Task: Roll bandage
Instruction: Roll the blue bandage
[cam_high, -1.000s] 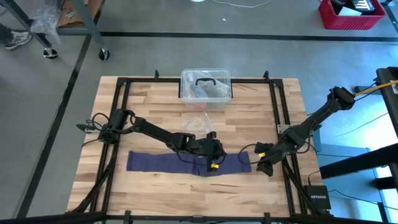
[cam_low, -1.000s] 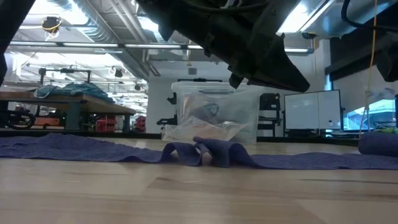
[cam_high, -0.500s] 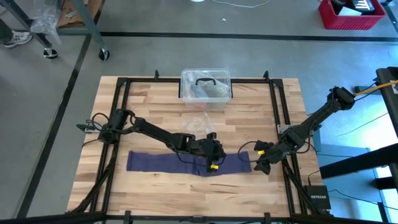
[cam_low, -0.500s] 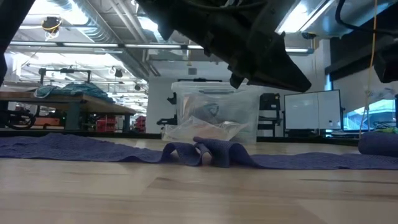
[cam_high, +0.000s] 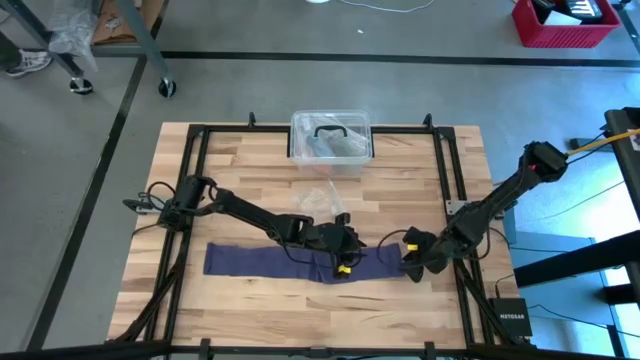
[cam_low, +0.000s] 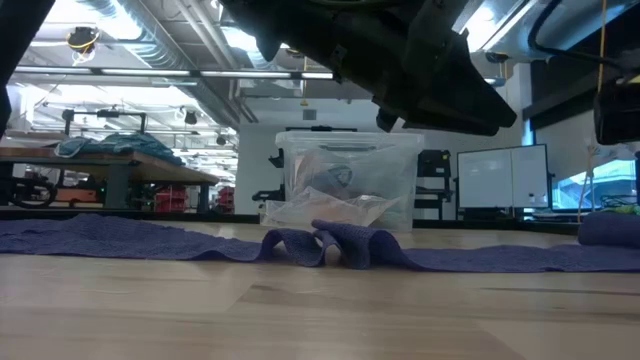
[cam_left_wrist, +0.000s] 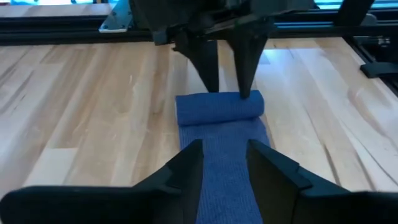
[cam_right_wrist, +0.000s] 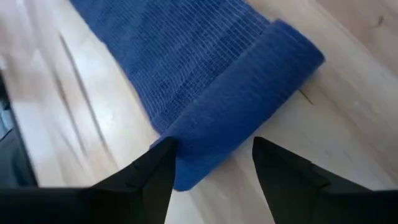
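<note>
In the high view, the middle of the bandage (cam_high: 265, 262) is covered by the left gripper (cam_high: 343, 262), and its rolled end is hidden beneath the right gripper (cam_high: 410, 268). In the low view, the far right part of the roll is cut off by the frame's edge, and the contents of the clear plastic box (cam_low: 347, 180) cannot be made out. In the right wrist view, the unrolled strip is cut off at the edge.

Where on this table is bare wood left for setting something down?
Free: the strip between the bandage and the near edge, and both far corners beside the clear box. Crowded: mid-table, where the left gripper and right gripper work at the bandage and a plastic wrapper lies.
</note>
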